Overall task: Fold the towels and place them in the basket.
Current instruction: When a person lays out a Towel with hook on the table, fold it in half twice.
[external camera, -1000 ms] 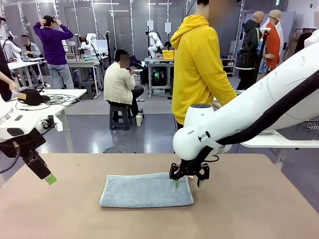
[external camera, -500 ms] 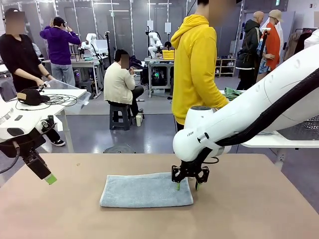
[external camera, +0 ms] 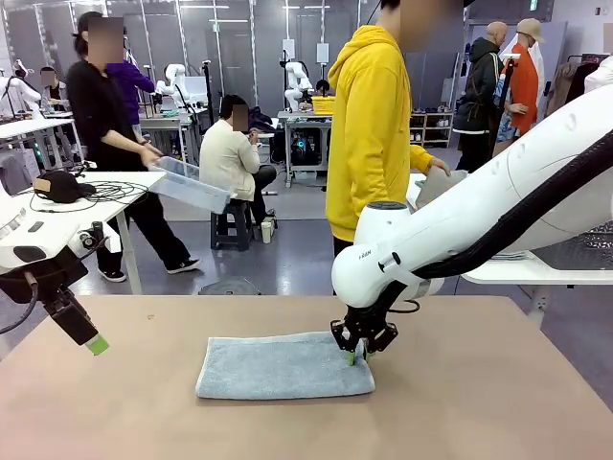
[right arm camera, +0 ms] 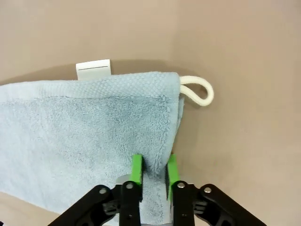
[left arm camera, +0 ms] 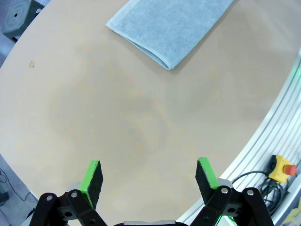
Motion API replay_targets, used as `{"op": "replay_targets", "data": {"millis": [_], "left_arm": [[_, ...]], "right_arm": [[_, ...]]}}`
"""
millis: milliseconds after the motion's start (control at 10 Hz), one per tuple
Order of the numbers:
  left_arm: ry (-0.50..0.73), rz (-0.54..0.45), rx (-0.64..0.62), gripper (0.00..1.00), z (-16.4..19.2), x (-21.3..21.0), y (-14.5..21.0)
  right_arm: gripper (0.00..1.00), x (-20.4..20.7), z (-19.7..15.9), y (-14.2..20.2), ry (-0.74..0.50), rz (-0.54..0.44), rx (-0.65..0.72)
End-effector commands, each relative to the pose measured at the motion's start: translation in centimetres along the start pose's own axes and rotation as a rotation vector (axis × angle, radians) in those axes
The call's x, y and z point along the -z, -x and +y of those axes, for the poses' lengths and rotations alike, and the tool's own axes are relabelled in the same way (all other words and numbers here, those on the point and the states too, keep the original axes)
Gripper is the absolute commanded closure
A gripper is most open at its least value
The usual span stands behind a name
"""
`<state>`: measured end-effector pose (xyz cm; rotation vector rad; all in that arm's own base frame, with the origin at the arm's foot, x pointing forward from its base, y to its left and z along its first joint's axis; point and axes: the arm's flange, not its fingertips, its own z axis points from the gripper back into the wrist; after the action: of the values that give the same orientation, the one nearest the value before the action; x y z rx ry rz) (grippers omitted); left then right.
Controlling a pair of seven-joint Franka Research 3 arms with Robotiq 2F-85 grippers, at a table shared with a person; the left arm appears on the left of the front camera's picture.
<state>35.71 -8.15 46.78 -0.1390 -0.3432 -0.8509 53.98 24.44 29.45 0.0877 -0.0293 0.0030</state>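
Two grippers work over one tan surface (external camera: 479, 412). Nearest the robot, at its left edge, the left gripper (left arm camera: 148, 172) hangs above bare tabletop with its green-padded fingers (left arm camera: 91, 176) spread wide apart and nothing between them; a yellow box with a red button (left arm camera: 282, 167) sits off the surface's edge beside it. Farther in, near the middle, lies the pale grey-blue towel (external camera: 283, 369) – folded into a long flat rectangle, lengthwise across the surface. At its right end the right gripper (external camera: 356, 356) points down, and its fingers (right arm camera: 136, 169) are drawn close together, clamped on a raised pleat of the towel's terry (right arm camera: 94, 127) just inside that end (the cloth stands up between the two pads in the right wrist view). Beyond the pinch, a small white label (right arm camera: 94, 69) pokes out from the towel's edge and a cream corner loop (right arm camera: 200, 92) lies on the bare surface beside the corner. Past the far side of the surface stands a person in a yellow hoodie (external camera: 378, 125) – turned partly toward the robot's right.
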Motion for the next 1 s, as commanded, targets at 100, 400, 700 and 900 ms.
{"op": "replay_targets", "data": {"millis": [100, 400, 700, 900], "left_arm": [[-0.012, 0.005, -0.008, 0.0, 0.0, 0.0, 0.0], [-0.012, 0.005, -0.008, 0.0, 0.0, 0.0, 0.0], [-0.012, 0.005, -0.008, 0.0, 0.0, 0.0, 0.0], [-0.012, 0.005, -0.008, 0.0, 0.0, 0.0, 0.0]], "right_arm": [[1.0, 0.9, 0.4, -0.3, 0.009, -0.002, 0.024], [1.0, 0.2, 0.1, -0.5, -0.001, -0.006, 0.018], [1.0, -1.4, -1.2, -0.7, -0.029, -0.014, -0.051], [1.0, -4.2, -4.1, -0.4, -0.043, -0.041, -0.082]]}}
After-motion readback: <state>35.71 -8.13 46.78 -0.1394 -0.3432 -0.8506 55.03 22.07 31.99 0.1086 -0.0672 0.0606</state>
